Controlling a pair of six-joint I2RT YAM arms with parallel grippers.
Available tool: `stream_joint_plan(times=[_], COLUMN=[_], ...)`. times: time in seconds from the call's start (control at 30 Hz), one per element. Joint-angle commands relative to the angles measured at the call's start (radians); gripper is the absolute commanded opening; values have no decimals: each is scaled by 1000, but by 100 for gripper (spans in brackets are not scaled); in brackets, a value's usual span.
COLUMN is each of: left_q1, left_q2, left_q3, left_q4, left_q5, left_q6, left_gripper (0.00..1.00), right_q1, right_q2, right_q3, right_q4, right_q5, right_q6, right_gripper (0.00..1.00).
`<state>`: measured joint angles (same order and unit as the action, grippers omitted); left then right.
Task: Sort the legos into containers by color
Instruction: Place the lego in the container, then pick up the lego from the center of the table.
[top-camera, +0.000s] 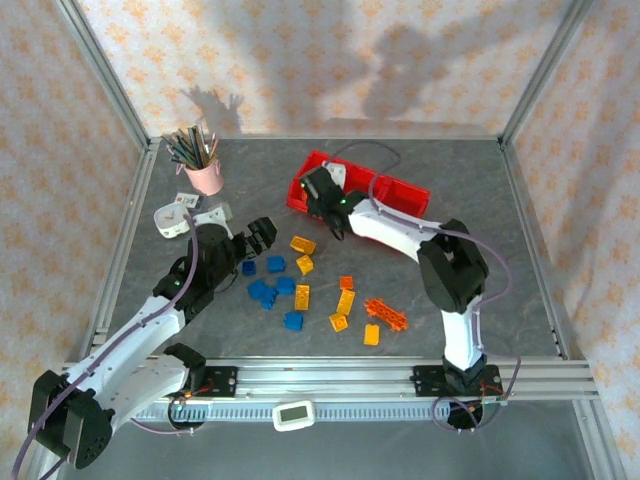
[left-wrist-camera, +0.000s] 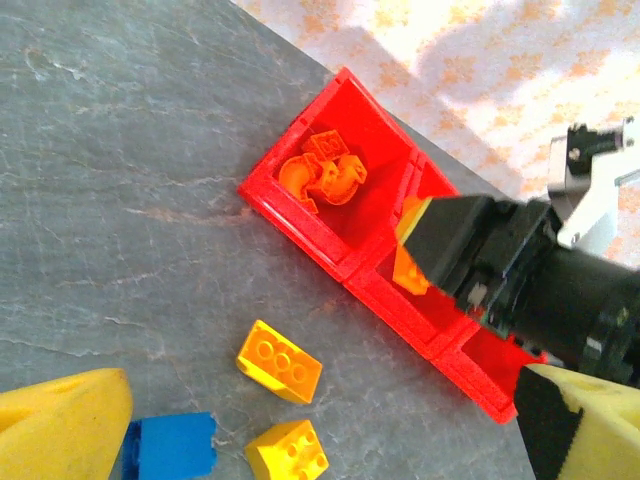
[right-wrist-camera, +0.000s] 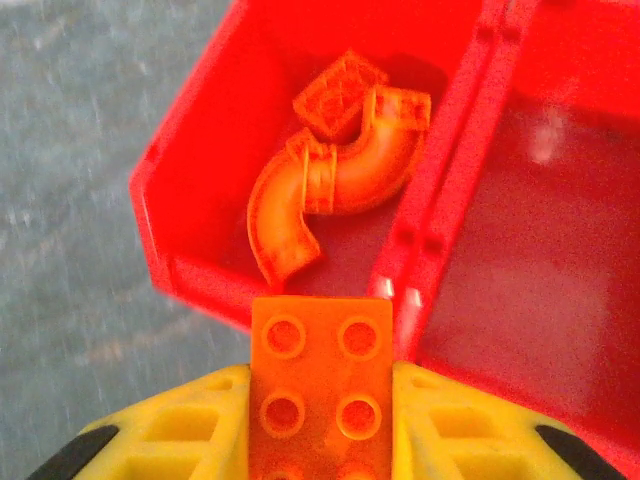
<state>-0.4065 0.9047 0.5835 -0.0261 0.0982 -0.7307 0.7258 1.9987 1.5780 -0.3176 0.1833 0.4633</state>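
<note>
My right gripper (top-camera: 335, 207) is shut on an orange studded brick (right-wrist-camera: 320, 385) and hangs over the left end of the red bins (top-camera: 408, 192). Below it, the left bin (right-wrist-camera: 190, 190) holds curved orange pieces (right-wrist-camera: 335, 180); the neighbouring compartment looks bare. Blue bricks (top-camera: 270, 290), yellow ones (top-camera: 302, 245) and an orange ladder piece (top-camera: 386, 313) lie scattered on the grey table. My left gripper (top-camera: 258, 237) stands open high over the table, with two yellow bricks (left-wrist-camera: 280, 362) and a blue brick (left-wrist-camera: 170, 445) between and ahead of its fingers (left-wrist-camera: 60, 430).
A pink pencil cup (top-camera: 205, 172) stands at the back left, with small white items (top-camera: 172, 220) beside it. Metal frame rails bound the table, and a white device (top-camera: 294, 414) sits on the front rail between the arm bases.
</note>
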Motion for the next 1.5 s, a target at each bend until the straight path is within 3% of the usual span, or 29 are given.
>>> stream_joint_plan(times=[0.0, 0.3, 0.5, 0.57, 0.7, 1.1, 1.47], left_q1=[19, 37, 41, 41, 43, 26, -125], left_q2=[28, 98, 113, 111, 96, -2, -45], left_q3=[37, 72, 91, 95, 84, 32, -57], left_q4=[20, 56, 47, 36, 37, -27, -9], left_q5=[27, 55, 63, 67, 73, 124, 57], left_q6=[30, 33, 39, 40, 32, 18, -38], left_gripper=[99, 99, 99, 99, 99, 99, 99], right_q1=[-31, -69, -74, -74, -67, -29, 98], right_q2=[84, 312, 387, 368, 258, -176, -394], right_q3=[95, 419, 576, 570, 444, -142, -512], right_q4=[-12, -61, -119, -129, -94, -23, -61], right_q5=[11, 42, 48, 32, 0, -87, -30], right_q6=[-46, -114, -154, -155, -160, -125, 17], right_gripper=[32, 33, 56, 58, 63, 72, 77])
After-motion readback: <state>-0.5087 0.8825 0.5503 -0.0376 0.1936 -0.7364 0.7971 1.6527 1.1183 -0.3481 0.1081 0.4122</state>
